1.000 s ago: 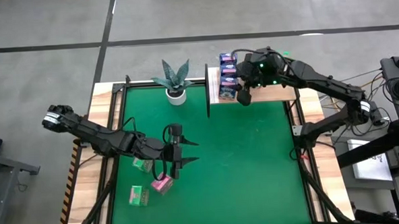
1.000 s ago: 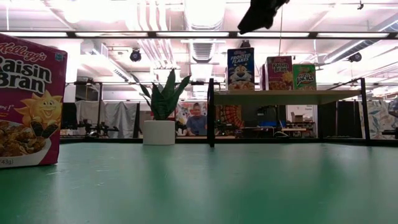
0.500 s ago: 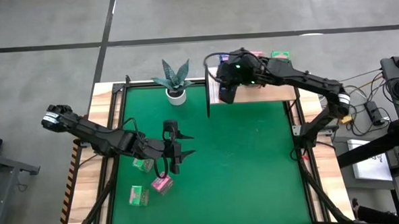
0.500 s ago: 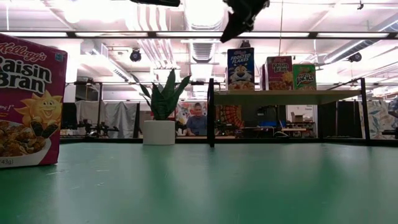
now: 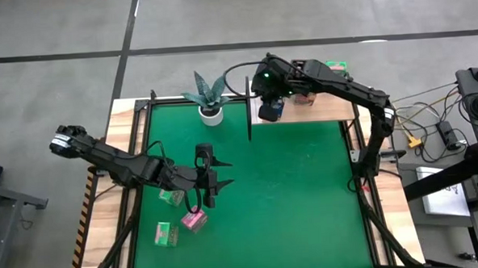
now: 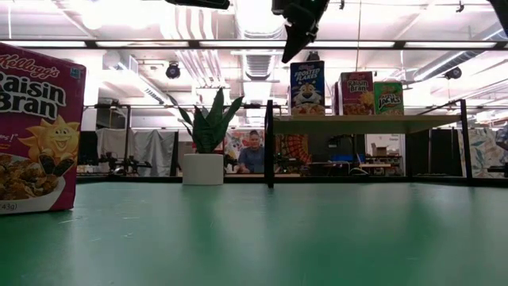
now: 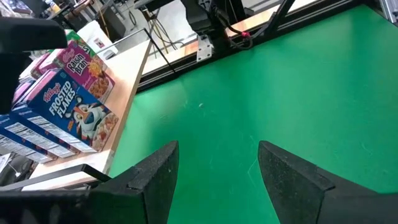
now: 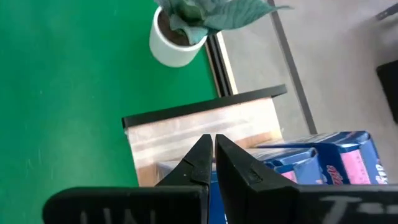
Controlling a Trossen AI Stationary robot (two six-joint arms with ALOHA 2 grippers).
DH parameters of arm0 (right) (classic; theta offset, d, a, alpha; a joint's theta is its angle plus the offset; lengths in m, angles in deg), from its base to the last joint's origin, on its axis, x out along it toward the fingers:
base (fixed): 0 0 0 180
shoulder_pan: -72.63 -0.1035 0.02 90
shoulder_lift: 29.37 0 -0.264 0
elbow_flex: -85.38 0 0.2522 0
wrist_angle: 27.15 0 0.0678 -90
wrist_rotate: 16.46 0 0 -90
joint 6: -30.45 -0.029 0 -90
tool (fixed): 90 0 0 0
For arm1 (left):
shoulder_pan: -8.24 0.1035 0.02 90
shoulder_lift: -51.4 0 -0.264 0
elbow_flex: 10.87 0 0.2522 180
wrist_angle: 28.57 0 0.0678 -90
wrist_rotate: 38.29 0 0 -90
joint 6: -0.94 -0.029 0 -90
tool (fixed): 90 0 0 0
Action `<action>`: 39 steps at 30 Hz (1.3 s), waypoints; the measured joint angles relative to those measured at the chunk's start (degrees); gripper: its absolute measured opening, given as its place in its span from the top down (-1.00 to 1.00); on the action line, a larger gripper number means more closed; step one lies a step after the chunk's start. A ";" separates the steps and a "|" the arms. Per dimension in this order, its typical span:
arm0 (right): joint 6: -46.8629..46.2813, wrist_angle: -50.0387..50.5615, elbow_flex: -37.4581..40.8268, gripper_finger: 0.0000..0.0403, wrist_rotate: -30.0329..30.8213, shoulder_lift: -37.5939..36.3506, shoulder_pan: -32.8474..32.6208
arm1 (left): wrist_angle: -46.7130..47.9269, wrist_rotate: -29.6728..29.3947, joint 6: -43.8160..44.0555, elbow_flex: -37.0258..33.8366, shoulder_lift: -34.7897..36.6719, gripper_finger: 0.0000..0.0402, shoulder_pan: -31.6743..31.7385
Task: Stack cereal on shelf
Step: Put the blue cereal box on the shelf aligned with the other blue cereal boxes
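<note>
The right hand point(image 5: 268, 110) is hovering over the light-wood rectangular shelf board with black upright frame edges point(image 5: 335, 109), at about one o'clock on the green mat-covered surface point(image 5: 306, 196). Its fingers point(image 8: 208, 163) are pressed fully together and are gripping nothing. In the right wrist view a blue printed cardboard cereal box point(image 8: 323, 163) is lying on the shelf just beside those fingers.

In the low view three small cereal boxes are standing upright in a row on the shelf point(image 6: 365, 123): a blue Frosted Flakes box point(image 6: 307, 88), a pink Raisin Bran box point(image 6: 356, 94) and a green box point(image 6: 388, 98). The right hand point(image 6: 292, 44) is hanging above the blue one.

The left hand point(image 5: 210, 182) is waiting over the surface at about eight o'clock, fingers point(image 7: 155, 180) spread well apart and empty. Three more small boxes are lying on the mat nearby: a green one point(image 5: 171, 197) beside the left wrist, a pink one point(image 5: 194, 221) just below the hand, and a green-and-pink one point(image 5: 166, 234) farther toward seven o'clock.

A spiky green plant in a white round pot point(image 5: 210, 99) is standing at about eleven o'clock, beside the shelf's black end post point(image 5: 248, 109).
</note>
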 joint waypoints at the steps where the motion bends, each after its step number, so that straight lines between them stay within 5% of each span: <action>1: 0.06 0.74 -0.31 0.96 -0.02 0.36 -0.06 | 0.00 0.00 0.00 0.00 0.00 -0.01 0.00; 39: 3.05 9.40 -5.05 0.96 -0.16 -0.57 0.57 | -0.11 0.04 0.42 -0.02 0.00 -0.01 0.01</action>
